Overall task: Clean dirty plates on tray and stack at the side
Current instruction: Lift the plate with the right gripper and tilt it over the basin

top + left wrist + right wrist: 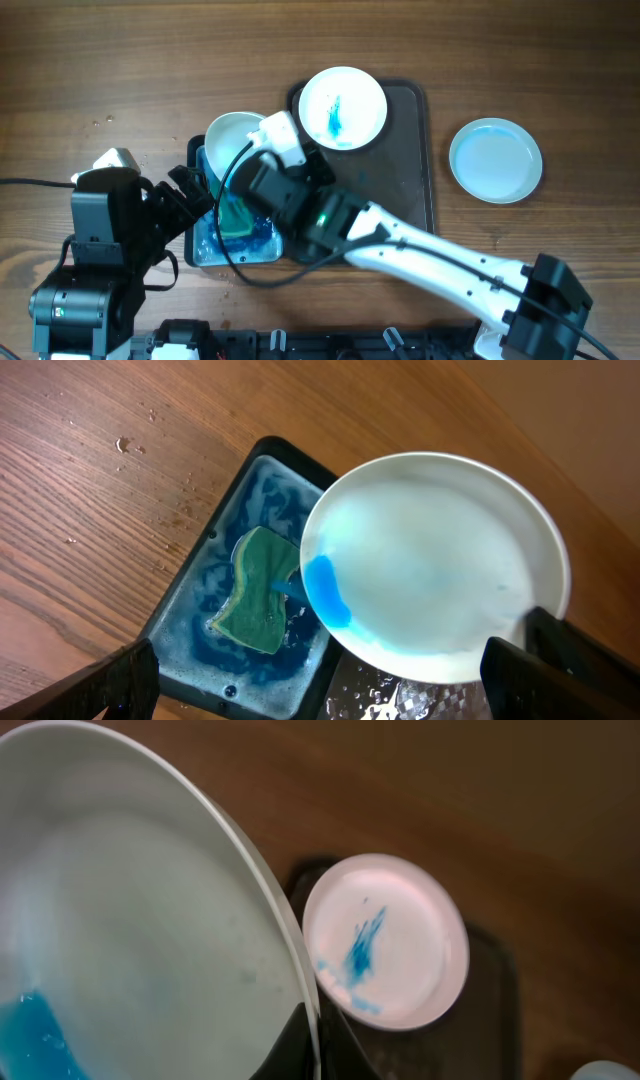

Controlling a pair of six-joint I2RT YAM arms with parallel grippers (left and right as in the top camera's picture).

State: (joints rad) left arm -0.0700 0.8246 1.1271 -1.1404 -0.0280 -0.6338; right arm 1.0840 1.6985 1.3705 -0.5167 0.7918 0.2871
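Observation:
My right gripper (264, 140) is shut on the rim of a white plate (230, 140) and holds it tilted over the basin of blue water; the fingers pinch the rim in the right wrist view (315, 1042). Blue water pools at the low edge of this plate (440, 560). A second plate (343, 107) with a blue smear lies at the far end of the dark tray (418, 170). A third plate (495, 160), clean, lies on the table to the right of the tray. My left gripper (190, 197) is open and empty beside the basin, higher than the held plate (330, 705).
The black-rimmed basin (203, 250) of foamy blue water sits left of the tray, with a green sponge (260, 595) lying in it. Water drops wet the tray next to the basin. Bare wooden table lies to the far left and far right.

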